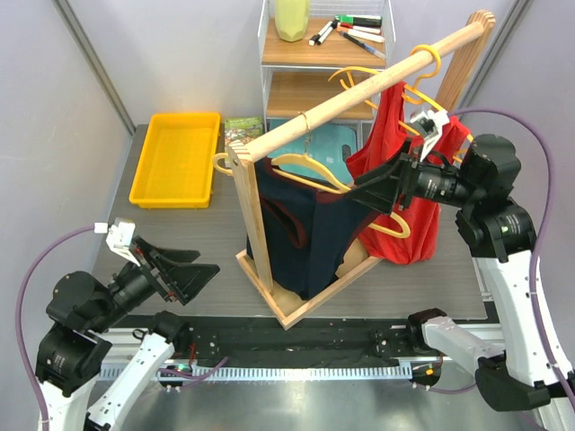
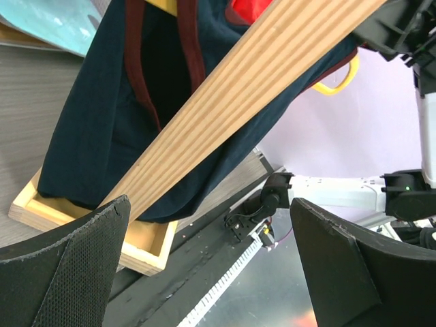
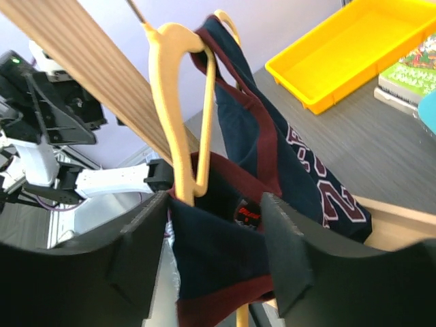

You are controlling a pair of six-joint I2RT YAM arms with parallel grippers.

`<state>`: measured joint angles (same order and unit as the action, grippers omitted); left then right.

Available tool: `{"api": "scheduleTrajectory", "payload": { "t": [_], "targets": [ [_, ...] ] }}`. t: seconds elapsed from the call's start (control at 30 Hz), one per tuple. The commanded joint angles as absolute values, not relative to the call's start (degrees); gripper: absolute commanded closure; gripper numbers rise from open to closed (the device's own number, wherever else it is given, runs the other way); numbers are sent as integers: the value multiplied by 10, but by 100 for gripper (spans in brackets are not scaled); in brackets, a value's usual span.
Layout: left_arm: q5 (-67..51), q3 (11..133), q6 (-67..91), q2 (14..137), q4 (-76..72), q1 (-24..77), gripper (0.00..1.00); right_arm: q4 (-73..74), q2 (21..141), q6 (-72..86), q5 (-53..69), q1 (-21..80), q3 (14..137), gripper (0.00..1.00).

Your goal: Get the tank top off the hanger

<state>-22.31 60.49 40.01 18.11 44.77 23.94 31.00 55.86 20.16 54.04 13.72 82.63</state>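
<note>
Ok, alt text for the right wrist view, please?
The right tool is closing on a navy tank top with maroon trim, bunched beside its yellow hanger, which hangs from a slanting wooden rail. A yellow tray sits on the table behind.

Tank top (image 1: pixel 310 238): navy with maroon trim on straps and hem, number print in white and maroon on one face, not yet off the hanger (image 1: pixel 310 168), body draping down into the wooden rack's (image 1: pixel 254 224) base frame. Hanger is pale yellow plastic, hooked on the rack's rail and tilted, with one strap looped over its shoulder in the right wrist view. A fold of the upper fabric, armhole trim included, is bunched in the closing right hand (image 3: pixel 214 211), touching both fingers.
</note>
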Motion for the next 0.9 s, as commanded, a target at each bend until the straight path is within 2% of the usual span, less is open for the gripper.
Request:
{"api": "scheduleTrajectory", "payload": {
  "t": [0.0, 0.1, 0.33, 0.53, 0.87],
  "targets": [
    [-235, 628, 394, 199, 451, 240, 0, 359, 567, 176, 493, 157, 861, 43],
    [-234, 643, 400, 215, 455, 240, 1, 361, 576, 176, 487, 179, 859, 50],
    [-223, 679, 419, 239, 447, 240, 3, 368, 573, 170, 432, 234, 866, 53],
    [-224, 704, 428, 257, 449, 240, 5, 353, 571, 178, 420, 246, 843, 62],
    [-233, 739, 446, 294, 440, 240, 8, 276, 555, 236, 410, 255, 824, 90]
  ]
}}
